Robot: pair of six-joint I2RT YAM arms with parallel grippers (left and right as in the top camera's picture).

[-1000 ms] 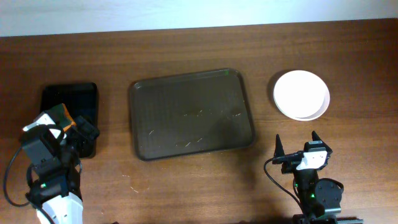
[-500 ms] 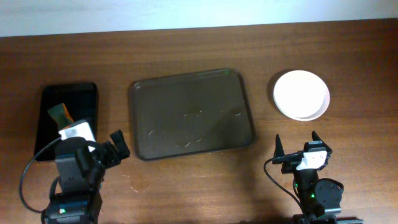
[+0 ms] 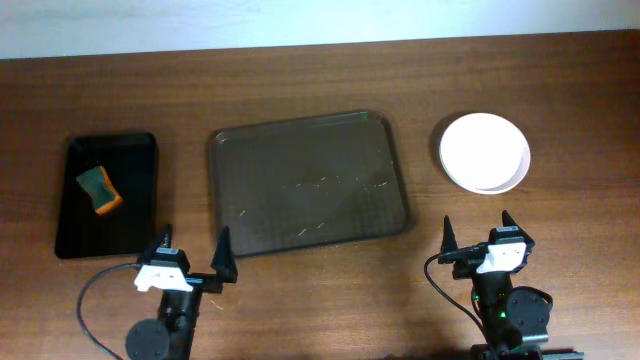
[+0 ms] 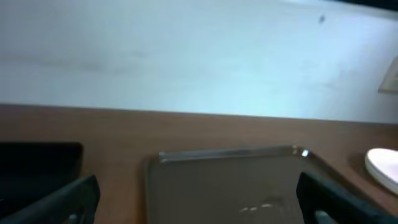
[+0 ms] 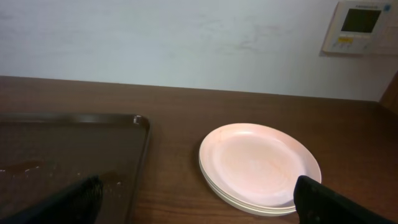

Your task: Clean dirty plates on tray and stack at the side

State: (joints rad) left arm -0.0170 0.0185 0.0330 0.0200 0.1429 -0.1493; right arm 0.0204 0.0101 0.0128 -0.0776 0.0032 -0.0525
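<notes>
The plates stand in one stack on the table right of the tray, a white one on top; the stack also shows in the right wrist view and at the edge of the left wrist view. The dark brown tray holds no plates, only faint streaks; it shows in the left wrist view and the right wrist view. My left gripper is open and empty in front of the tray's near left corner. My right gripper is open and empty, in front of the plate stack.
A smaller glossy black tray lies at the left with a green and orange sponge on it. A wall runs behind the table, with a control panel at the right.
My left arm has drawn back from the black tray to the table's front, its gripper now open. The sponge lies uncovered on the black tray. The right arm has not moved.
</notes>
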